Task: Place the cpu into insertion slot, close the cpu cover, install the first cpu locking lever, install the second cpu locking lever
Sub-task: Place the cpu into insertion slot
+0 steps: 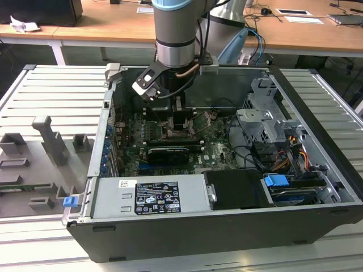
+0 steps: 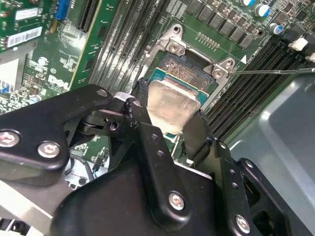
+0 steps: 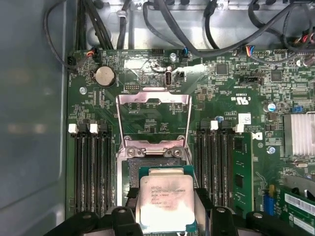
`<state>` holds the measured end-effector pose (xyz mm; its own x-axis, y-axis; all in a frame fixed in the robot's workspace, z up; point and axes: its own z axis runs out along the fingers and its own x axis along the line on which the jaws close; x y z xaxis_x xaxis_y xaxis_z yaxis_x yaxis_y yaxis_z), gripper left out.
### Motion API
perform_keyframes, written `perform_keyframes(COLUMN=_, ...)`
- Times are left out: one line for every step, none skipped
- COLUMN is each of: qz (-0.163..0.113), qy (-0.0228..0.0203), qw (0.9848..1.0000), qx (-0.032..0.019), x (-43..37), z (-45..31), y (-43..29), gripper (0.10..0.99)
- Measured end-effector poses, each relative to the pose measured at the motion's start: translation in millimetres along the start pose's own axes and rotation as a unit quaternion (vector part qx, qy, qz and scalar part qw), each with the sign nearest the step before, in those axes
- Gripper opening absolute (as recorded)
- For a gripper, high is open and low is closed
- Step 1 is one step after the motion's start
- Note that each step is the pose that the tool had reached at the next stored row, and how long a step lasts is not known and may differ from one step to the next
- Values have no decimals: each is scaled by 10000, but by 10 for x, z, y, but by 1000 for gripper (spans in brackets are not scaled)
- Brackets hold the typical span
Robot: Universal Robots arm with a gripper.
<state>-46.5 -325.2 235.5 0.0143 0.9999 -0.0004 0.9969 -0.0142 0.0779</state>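
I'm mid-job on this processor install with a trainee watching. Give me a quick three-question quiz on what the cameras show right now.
1. True or false: the cover is folded open, clear of the socket.
2. What is clamped in the gripper? A: a screw. B: the chip. C: a fan.
3. Fill in: in the first wrist view, the long memory slots run along ____ sides of the socket.

Key: 1 true; 2 B; 3 both.
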Motion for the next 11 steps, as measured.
perform_keyframes(qz=1, qy=-1, qw=10000, qx=0, x=3, z=7, y=0, gripper=529)
perform_keyframes(qz=4, qy=-1, qw=10000, qx=0, x=7, z=24, y=-3, gripper=529)
perform_keyframes(qz=7, qy=-1, qw=10000, qx=0, x=12, z=40, y=-4, gripper=529)
perform_keyframes(qz=9, qy=-1, qw=10000, qx=0, x=15, z=55, y=-5, gripper=529)
perform_keyframes(qz=9, qy=-1, qw=10000, qx=0, x=16, z=69, y=-6, gripper=529)
perform_keyframes(qz=20, qy=-2, qw=10000, qx=0, x=20, z=102, y=-9, gripper=529)
perform_keyframes(qz=33, qy=-3, qw=10000, qx=0, x=20, z=118, y=-10, gripper=529)
perform_keyframes(qz=45, qy=-4, qw=10000, qx=0, x=20, z=132, y=-11, gripper=529)
perform_keyframes(qz=45, qy=-3, qw=10000, qx=0, x=20, z=136, y=-12, gripper=529)
perform_keyframes(qz=46, qy=-3, qw=10000, qx=0, x=20, z=142, y=-12, gripper=529)
perform_keyframes(qz=46, qy=-4, qw=10000, qx=0, x=20, z=148, y=-13, gripper=529)
